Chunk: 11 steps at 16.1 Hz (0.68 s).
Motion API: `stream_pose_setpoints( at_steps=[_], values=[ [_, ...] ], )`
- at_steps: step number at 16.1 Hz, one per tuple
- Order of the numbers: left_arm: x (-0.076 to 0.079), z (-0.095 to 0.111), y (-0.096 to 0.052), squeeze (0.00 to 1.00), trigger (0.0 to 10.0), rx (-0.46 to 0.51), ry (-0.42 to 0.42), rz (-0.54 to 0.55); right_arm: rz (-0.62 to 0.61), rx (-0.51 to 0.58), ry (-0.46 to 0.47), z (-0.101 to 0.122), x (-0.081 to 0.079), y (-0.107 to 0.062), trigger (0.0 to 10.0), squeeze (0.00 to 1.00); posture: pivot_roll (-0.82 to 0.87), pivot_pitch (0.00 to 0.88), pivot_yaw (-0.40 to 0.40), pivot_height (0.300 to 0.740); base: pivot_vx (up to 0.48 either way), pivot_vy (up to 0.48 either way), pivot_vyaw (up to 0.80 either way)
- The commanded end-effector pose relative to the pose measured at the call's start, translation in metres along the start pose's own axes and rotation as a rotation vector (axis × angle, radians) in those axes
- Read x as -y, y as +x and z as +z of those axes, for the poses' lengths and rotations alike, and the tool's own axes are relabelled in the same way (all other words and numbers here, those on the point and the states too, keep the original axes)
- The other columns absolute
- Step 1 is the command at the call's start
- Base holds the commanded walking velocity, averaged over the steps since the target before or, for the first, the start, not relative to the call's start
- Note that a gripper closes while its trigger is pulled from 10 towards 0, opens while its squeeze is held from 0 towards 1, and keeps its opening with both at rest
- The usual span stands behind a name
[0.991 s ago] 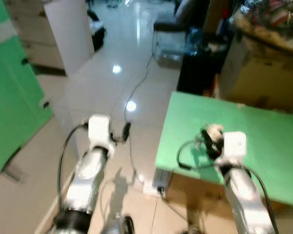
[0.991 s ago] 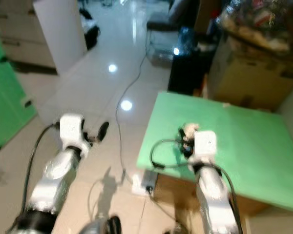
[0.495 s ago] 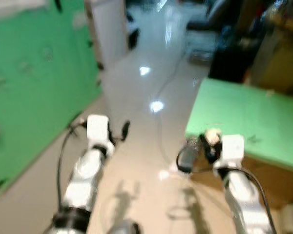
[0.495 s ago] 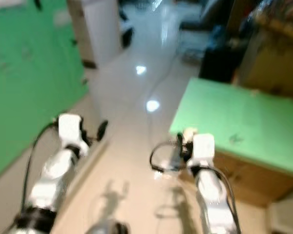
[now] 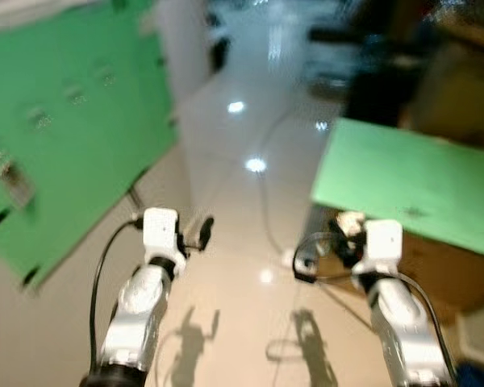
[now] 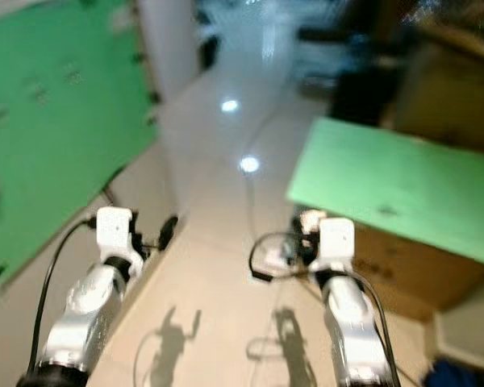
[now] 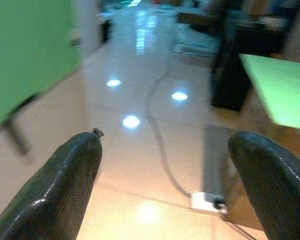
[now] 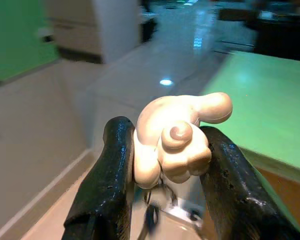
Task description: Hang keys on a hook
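My right gripper (image 5: pixel 344 235) is shut on a cream, hand-shaped key charm (image 8: pixel 175 132), which sits squeezed between both black fingers (image 8: pixel 115 165). A dark key ring hangs blurred under the charm. The gripper is held out over the floor, just off the near left corner of the green table (image 5: pixel 411 177). My left gripper (image 7: pixel 165 150) is open with nothing between its fingers, held over the glossy floor. A large green board (image 5: pixel 64 145) stands at the left, with a few small blurred marks (image 5: pixel 37 119) on its face.
A dark cable (image 5: pixel 265 201) runs across the shiny tile floor to a white power strip (image 7: pixel 207 201) by the table's base. A brown cabinet side (image 5: pixel 444 274) shows under the tabletop. Dark furniture and a white pillar stand farther back.
The view has swung left and blurred: the green board now takes more of the left side and the table sits farther right. Both grippers keep the same pose and grip.
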<state>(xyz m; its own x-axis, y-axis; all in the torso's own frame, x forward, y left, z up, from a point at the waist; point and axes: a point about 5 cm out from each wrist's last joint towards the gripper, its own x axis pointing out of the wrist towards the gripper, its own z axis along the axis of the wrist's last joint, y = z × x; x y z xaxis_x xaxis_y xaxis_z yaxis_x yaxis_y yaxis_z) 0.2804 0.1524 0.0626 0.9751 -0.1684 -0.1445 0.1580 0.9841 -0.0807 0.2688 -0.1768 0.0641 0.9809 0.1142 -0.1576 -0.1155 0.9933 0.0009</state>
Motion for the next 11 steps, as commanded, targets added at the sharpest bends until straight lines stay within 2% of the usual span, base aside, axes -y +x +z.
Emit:
stream_pose_setpoints(
  at_steps=[1,4,7,11],
  values=[
    [-0.004,-0.001,-0.001,0.0,10.0,-0.005,-0.01,0.034,0.011,0.006,0.004,0.005,0.001,0.004,10.0,0.0,-0.06,0.0,0.017,0.74,0.0,-0.442,0.51],
    [-0.009,-0.002,0.002,0.0,10.0,-0.003,-0.036,0.073,0.036,0.003,-0.006,0.006,0.0,0.008,10.0,0.0,-0.05,0.0,0.006,0.74,0.0,0.0,0.5],
    [-0.009,0.0,0.003,0.0,10.0,0.001,-0.019,0.087,0.068,-0.002,-0.006,0.006,-0.005,0.011,10.0,0.0,-0.04,0.0,0.004,0.74,0.0,0.0,0.46],
    [-0.013,-0.012,-0.012,0.0,10.0,-0.034,-0.01,0.095,0.072,-0.013,0.014,0.005,0.0,0.013,10.0,0.0,-0.03,0.0,0.004,0.74,0.0,0.0,0.45]
  ],
)
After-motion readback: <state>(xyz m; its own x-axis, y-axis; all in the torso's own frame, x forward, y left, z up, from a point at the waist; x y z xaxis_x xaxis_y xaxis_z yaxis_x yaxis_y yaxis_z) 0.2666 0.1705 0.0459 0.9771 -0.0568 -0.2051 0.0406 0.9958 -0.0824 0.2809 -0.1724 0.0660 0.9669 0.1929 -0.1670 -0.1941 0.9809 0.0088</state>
